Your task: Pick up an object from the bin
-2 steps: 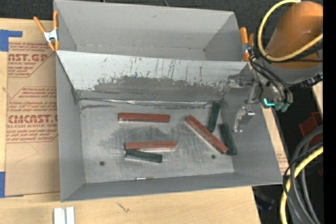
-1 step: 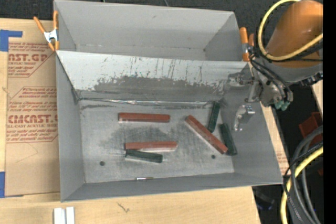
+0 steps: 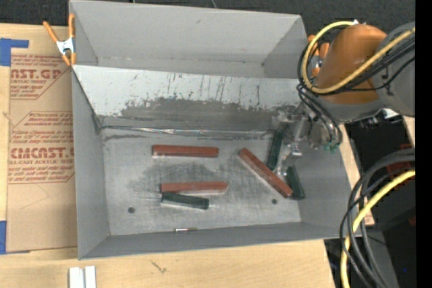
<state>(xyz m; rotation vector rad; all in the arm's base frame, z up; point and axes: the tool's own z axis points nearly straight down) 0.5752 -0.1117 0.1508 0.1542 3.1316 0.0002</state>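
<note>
Camera view: gripper [image 3: 289, 154], opening unclear, just right of diagonal red-brown bar [image 3: 262, 171].

**Colours in the bin and on the arm's wrist.**
Grey metal bin [image 3: 91, 165], back wall streaked with dark scuff marks; three long red-brown flat bars, at centre [image 3: 185, 152], lower centre [image 3: 194, 187] and right [image 3: 264, 173]; three dark green sticks, at bottom [image 3: 184, 200] and at right [image 3: 275, 148] [image 3: 295, 184]; orange rounded wrist cover [image 3: 347, 67] looped by yellow cables [image 3: 307, 61].

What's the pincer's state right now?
Pincer: cannot be told; it hangs beside a green bar and a brown bar.
</note>
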